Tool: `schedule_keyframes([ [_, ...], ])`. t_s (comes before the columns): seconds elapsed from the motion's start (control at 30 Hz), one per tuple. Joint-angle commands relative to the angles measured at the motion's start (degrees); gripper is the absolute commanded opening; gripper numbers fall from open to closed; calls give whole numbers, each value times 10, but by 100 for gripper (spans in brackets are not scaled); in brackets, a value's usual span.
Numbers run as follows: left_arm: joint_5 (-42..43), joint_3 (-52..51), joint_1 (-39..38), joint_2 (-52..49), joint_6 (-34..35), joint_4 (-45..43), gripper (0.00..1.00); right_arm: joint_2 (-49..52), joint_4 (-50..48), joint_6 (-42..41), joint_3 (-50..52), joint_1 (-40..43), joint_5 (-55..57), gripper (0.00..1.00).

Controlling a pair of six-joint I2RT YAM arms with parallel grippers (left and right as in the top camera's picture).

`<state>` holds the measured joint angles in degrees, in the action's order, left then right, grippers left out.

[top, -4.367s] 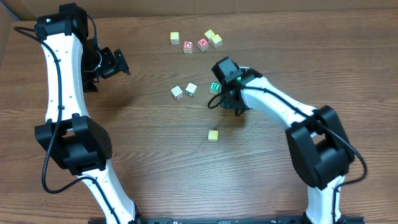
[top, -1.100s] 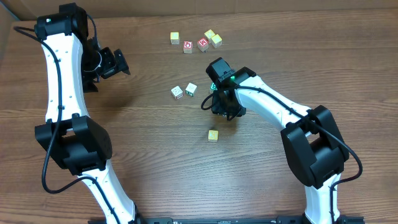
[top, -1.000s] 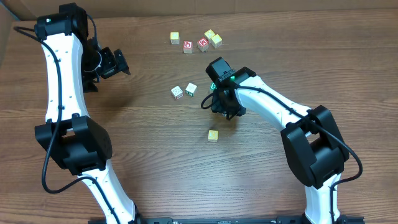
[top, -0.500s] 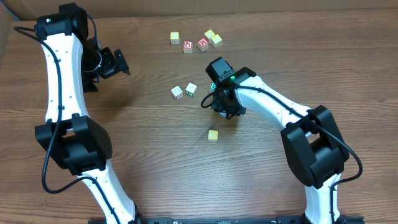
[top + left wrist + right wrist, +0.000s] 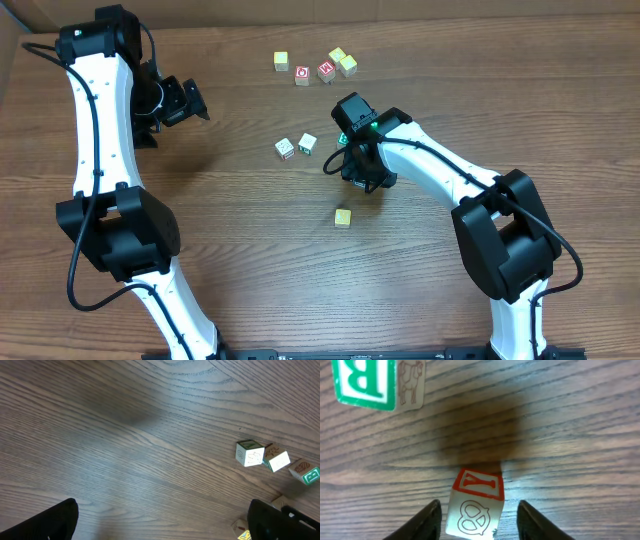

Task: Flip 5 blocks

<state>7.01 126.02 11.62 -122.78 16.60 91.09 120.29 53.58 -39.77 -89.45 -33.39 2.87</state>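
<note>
The right gripper (image 5: 480,520) astride one of ten blocks (image 5: 307,143) on the table (image 5: 250,260)
Jaws half wide, clear of the red-Y block (image 5: 476,492) between them; green-B block (image 5: 362,380) just beyond, two white blocks (image 5: 285,148) left, one yellow block (image 5: 343,217) nearer, five in a far cluster (image 5: 326,71); left gripper (image 5: 188,100) wide, holding nothing

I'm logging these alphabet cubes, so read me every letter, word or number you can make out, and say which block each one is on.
"B", in green, on the green-framed block.
"Y", in red, on the red-framed block; its neighbouring face carries only a pretzel drawing.
Marks on the two red-faced cubes in the overhead view: too small to read.
No words, numbers or brand names are legible anywhere else.
</note>
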Motion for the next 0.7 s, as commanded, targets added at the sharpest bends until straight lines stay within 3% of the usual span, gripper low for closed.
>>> schedule_keyframes([
  [0.0, -1, 5, -4, 17, 8, -1, 100, -16, 0, -4, 4, 0, -6, 35],
  [0.33, -1, 5, -4, 17, 8, 0, 100, -24, 40, 8, -9, 3, -12, 24],
  [0.67, -1, 5, -4, 17, 8, 0, 100, -113, 250, 12, -78, 8, -86, 24],
])
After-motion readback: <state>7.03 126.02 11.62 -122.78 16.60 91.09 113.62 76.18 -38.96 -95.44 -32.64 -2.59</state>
